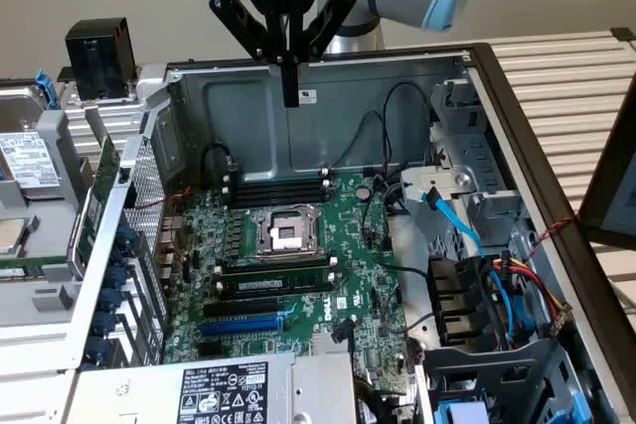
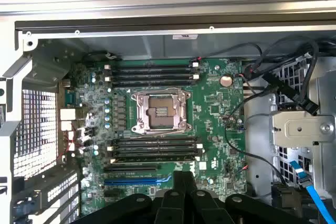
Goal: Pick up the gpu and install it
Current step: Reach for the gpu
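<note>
Hanging clenched and empty, the black gripper (image 1: 290,94) has, below its fingers, one green motherboard (image 1: 364,237) and one square metal CPU socket (image 1: 286,231).

Exterior view: light is even and diffuse, seems overhead, medium bright. Shadows are soft. The motherboard (image 1: 348,245) below the end effector (image 1: 290,96) reads a shade darker than the slatted bench (image 1: 566,76) off to its side. End effector body is near-black, with little surface detail. There's a mild sheen on the case wall (image 1: 248,116) just behind it. Focus is good: the power supply label (image 1: 224,394) shows print.

Wrist view: softer, slightly hazy, lower contrast. The end effector (image 2: 184,177) sits close to the lens, dark and out of focus. The perforated side panel (image 2: 39,129) washes out to near white. The CPU socket (image 2: 160,109) ahead of the end effector catches small glints on its metal frame.
</note>
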Robot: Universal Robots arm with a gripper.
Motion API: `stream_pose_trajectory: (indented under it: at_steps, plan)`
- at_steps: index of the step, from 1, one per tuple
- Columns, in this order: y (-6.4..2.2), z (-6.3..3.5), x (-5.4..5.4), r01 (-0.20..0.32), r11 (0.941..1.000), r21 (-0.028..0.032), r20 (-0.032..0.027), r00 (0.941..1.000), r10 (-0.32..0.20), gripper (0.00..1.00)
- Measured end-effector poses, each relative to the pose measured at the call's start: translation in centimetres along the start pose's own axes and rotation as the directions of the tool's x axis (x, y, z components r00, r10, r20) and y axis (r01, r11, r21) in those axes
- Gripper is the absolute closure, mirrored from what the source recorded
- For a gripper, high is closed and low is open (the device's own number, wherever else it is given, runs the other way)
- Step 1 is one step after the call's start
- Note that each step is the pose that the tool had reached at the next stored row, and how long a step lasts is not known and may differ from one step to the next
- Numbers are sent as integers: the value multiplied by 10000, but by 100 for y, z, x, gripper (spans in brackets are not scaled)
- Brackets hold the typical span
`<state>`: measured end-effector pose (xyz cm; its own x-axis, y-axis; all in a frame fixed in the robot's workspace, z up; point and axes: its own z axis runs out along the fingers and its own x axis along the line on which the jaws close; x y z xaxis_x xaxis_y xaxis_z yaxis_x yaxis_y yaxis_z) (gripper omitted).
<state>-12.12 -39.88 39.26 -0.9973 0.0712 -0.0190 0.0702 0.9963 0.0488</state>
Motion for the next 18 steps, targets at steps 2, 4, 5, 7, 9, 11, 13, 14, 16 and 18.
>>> stream_pose_trajectory:
  at_steps: [2, 4, 5, 7, 9, 11, 13, 14, 16, 18]
  plan:
    - [0, 0, 0, 0, 10000, 0, 0, 10000, 0, 89]
    - [0, 0, 0, 0, 10000, 0, 0, 10000, 0, 89]
    - [0, 0, 0, 0, 10000, 0, 0, 10000, 0, 89]
    - [0, 0, 0, 0, 10000, 0, 0, 10000, 0, 89]
    - [0, 0, 0, 1, 10000, 0, 0, 10000, -1, 89]
    - [-1, 0, 17, -2, 10000, 0, -1, 10000, 2, 89]
    - [-2, -2, 88, 0, 10000, 1, -1, 10000, 0, 89]
    - [-2, -2, 129, -1, 10000, 0, 0, 10000, 1, 89]
    - [-4, -4, 217, 0, 10000, 0, 0, 10000, 0, 89]
    - [-4, -6, 309, -1, 10000, 0, 0, 10000, 1, 89]
